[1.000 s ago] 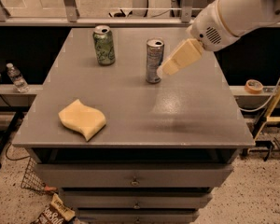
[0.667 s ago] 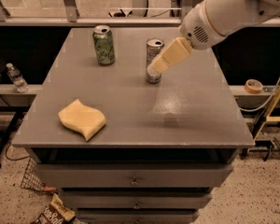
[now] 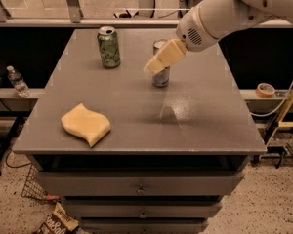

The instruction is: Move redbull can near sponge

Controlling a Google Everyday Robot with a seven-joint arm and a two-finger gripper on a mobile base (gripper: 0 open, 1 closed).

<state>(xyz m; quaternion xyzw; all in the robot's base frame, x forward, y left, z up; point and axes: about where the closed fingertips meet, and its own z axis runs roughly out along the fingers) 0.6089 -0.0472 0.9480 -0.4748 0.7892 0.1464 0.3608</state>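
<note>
Where the pincer [image 3: 154, 66] hung right of the redbull can [image 3: 160, 78] a second ago, it now overlaps that can's upper half; whether it is wide or narrow cannot be told. The redbull can is unmoved on the tabletop [image 3: 200, 126], with the sponge [image 3: 86, 125] well apart to its front-left. Grasp judged not yet imminent.

Lab, drawer workbench [image 3: 136, 111], jaws at redbull can [image 3: 161, 78]

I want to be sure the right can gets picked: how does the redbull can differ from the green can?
The redbull can is silver and blue and slimmer; the green can is green and wider. The redbull can stands near the middle of the table, its upper part covered by the tool; the green can stands free, farther back and to the left. Both are upright with silver tops.
</note>
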